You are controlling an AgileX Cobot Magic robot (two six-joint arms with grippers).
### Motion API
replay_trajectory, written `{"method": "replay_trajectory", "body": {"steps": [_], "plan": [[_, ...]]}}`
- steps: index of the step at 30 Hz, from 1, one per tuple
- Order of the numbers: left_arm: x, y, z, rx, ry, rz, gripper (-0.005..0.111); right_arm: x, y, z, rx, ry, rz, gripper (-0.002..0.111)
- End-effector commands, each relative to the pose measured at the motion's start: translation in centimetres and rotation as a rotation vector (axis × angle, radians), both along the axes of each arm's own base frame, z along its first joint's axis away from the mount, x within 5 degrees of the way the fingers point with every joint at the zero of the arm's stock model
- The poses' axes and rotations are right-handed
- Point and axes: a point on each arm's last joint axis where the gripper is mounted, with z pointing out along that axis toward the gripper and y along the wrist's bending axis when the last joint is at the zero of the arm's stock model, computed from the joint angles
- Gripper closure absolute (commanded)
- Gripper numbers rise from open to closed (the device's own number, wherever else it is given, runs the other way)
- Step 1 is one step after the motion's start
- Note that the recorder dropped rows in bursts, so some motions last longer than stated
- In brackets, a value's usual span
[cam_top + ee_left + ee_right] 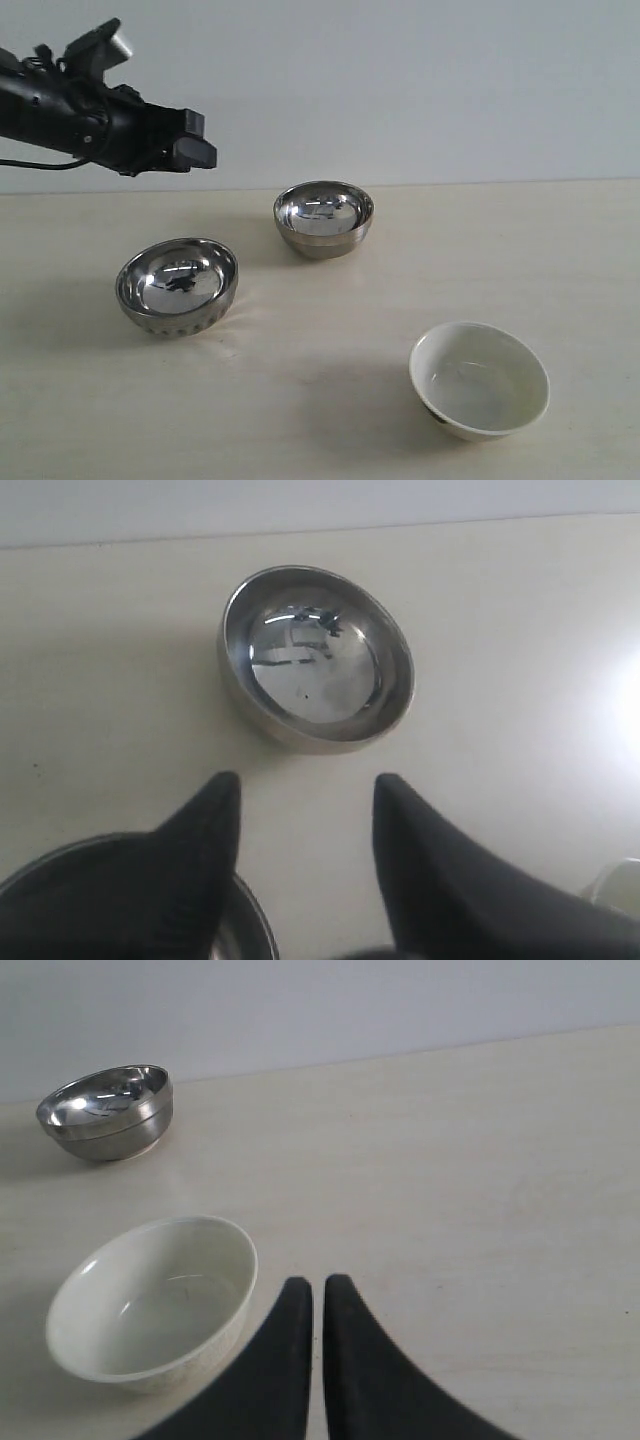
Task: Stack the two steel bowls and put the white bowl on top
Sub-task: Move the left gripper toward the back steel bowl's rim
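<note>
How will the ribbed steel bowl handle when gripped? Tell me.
The ribbed steel bowl looks rigid and thin-walled, so it is probably light. Its mirror-polished rim may slip in a pinch. Its rounded sides could let it rock if pushed high.

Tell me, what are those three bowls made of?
The ribbed bowl and the smooth-sided bowl look like polished steel: both reflect the room like mirrors inside. The white bowl looks like glazed ceramic, being cream-white with soft glossy highlights and a thick rim, though hard plastic cannot be ruled out.
</note>
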Motion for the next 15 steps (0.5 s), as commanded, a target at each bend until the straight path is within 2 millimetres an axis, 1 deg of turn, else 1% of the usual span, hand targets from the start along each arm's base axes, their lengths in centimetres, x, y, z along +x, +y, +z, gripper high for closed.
{"method": "replay_trajectory", "body": {"steps": [1, 8, 11, 14, 15], "plan": [[2.6, -1.9, -1.6, 0.002, 0.015, 0.004, 0.058, 0.0, 0.0, 0.1, 0.005, -0.013, -0.004, 0.108], [6.4, -3.8, -5.0, 0.088, 0.099, 0.017, 0.058, 0.0, 0.0, 0.1, 0.005, -0.013, -0.004, 0.108], [7.6, -4.6, -5.5, 0.116, 0.088, 0.027, 0.058, 0.0, 0.0, 0.1, 0.005, -0.013, -0.004, 0.108], [9.0, -5.2, -5.6, 0.104, 0.085, 0.034, 0.058, 0.0, 0.0, 0.1, 0.005, -0.013, -0.004, 0.108], [9.3, -5.3, -5.9, 0.099, 0.095, 0.033, 0.058, 0.0, 0.0, 0.1, 0.005, -0.013, -0.004, 0.108]]}}
